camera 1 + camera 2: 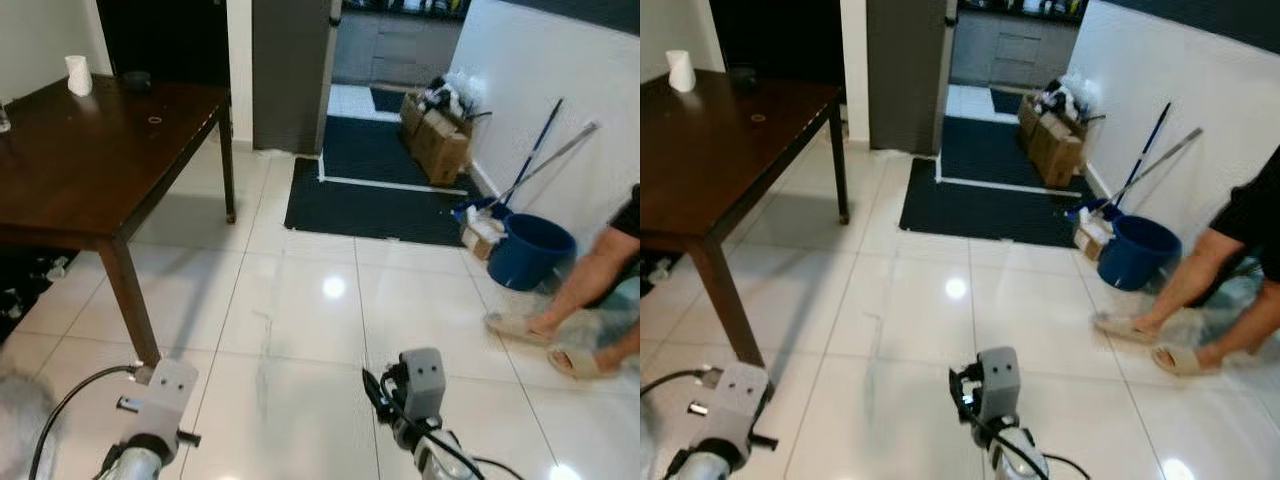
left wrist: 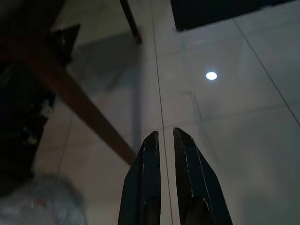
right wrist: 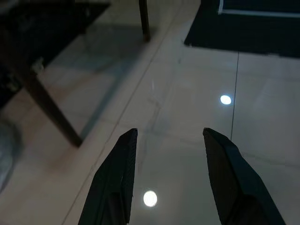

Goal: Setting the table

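Hanging above tile floor point(image 1: 300, 300): left hand point(image 2: 162, 137) fingers nearly pressed together, right hand point(image 3: 169, 133) spread wide, both holding nothing.

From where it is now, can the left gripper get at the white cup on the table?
Probably not. The white cup stands at the table's far corner, while the left gripper, nearly shut and empty, hangs low over the floor beside the near table leg. The robot would likely need to walk closer first.

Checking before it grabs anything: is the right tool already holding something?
No: in the right wrist view the right tool has its two black fingers spread wide apart, with only bare tiled floor between them.
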Tool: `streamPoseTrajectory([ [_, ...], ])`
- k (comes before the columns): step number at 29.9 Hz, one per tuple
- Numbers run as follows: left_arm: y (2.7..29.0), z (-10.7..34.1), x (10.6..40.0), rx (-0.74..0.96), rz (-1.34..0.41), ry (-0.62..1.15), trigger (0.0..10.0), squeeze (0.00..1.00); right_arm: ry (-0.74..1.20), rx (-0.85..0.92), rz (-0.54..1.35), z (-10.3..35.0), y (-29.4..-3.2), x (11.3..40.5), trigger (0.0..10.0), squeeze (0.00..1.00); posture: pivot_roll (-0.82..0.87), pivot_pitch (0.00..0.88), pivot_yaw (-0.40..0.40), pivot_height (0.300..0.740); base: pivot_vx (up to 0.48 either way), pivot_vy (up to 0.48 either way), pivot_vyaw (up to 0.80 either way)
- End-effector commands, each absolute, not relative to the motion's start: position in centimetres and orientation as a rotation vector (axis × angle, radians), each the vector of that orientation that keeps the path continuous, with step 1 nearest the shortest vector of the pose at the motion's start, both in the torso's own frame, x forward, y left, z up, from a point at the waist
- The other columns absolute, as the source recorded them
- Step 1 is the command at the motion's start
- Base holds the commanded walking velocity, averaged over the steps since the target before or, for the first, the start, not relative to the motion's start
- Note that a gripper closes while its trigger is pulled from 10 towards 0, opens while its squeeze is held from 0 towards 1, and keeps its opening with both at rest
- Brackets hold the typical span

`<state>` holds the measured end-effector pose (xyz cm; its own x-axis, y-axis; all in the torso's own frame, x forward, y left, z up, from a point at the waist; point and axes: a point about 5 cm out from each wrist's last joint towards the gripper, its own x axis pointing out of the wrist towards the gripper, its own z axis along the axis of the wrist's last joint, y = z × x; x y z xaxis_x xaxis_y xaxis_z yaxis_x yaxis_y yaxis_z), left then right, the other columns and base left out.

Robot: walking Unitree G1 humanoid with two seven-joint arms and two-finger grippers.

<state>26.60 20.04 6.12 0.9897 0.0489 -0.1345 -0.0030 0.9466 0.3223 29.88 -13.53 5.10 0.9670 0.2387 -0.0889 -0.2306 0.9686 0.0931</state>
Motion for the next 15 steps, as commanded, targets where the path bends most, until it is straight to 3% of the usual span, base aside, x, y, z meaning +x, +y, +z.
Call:
streamPoseTrajectory([
  [1, 19.3, 6.2, 26.9, 0.302, 0.013, 0.132, 10.0, 0.0, 0.108, 0.101, 0.23, 4.9, -13.8, 29.6, 10.0, 0.0, 0.1, 0.037, -0.002, 0.74, 0.48, 0.0, 0.0],
  [15, 17.9, 7.1, 28.0, 0.264, -0.037, 0.085, 10.0, 0.0, 0.132, 0.165, 0.097, 4.4, -16.6, 28.8, 10.0, 0.0, 0.06, 0.03, 0.012, 0.74, 0.48, 0.0, 0.0],
])
